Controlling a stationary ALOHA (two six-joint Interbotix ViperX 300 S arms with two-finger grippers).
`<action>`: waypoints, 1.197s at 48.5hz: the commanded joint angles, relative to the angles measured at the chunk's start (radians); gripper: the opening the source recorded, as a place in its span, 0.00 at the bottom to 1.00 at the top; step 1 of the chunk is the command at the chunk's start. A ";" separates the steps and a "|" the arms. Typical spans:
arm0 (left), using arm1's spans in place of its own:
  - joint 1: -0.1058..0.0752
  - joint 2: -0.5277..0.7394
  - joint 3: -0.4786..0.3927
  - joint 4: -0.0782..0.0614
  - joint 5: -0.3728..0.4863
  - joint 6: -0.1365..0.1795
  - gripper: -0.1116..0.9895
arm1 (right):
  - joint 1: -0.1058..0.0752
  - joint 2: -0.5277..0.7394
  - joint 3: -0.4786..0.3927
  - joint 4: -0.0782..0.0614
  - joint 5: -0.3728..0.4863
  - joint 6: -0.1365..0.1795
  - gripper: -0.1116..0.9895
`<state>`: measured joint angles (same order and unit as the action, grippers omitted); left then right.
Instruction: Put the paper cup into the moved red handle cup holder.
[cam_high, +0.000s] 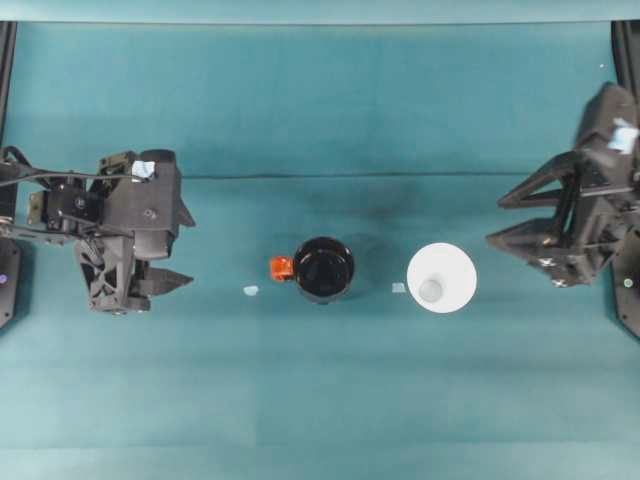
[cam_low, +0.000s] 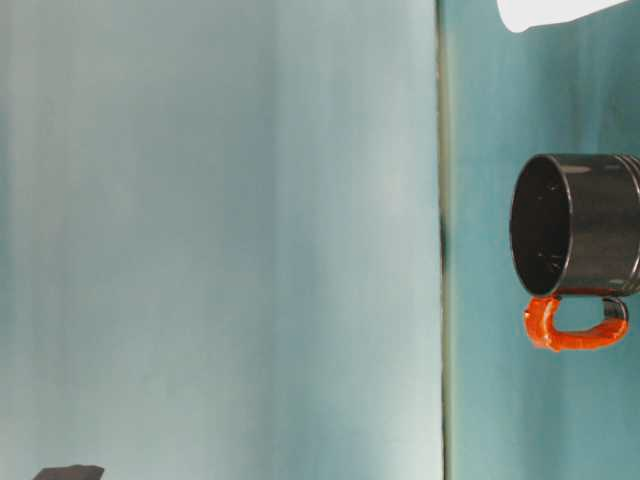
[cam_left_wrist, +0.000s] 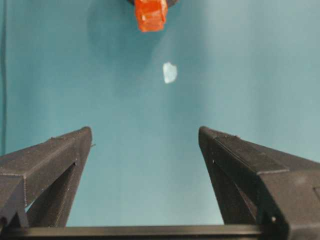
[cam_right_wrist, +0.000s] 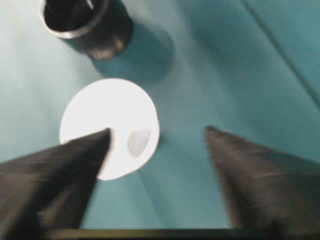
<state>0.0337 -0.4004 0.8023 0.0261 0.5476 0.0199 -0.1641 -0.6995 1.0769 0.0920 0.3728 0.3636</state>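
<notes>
The white tapered paper cup (cam_high: 441, 278) stands upright on the teal table (cam_high: 320, 400), just beside the glossy black red-handled cup holder (cam_high: 323, 269). My right gripper (cam_right_wrist: 157, 132) and left gripper (cam_left_wrist: 145, 135) are both spread, empty.

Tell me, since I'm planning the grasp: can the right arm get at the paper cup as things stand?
Probably yes. The right gripper is open, and the paper cup stands upright, apart from the red handle cup holder, with bare table between cup and gripper.
</notes>
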 joint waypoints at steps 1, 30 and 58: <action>0.000 -0.012 -0.009 0.003 0.014 0.003 0.97 | 0.003 0.031 -0.051 0.002 0.017 0.011 0.84; 0.000 -0.037 0.015 0.003 0.026 -0.014 0.97 | 0.026 0.407 -0.187 0.006 0.103 0.046 0.98; 0.002 -0.038 0.014 0.003 0.021 -0.009 0.96 | 0.014 0.528 -0.233 0.005 0.149 0.041 0.97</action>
<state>0.0337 -0.4295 0.8283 0.0261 0.5752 0.0092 -0.1503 -0.1718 0.8590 0.0936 0.5139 0.3988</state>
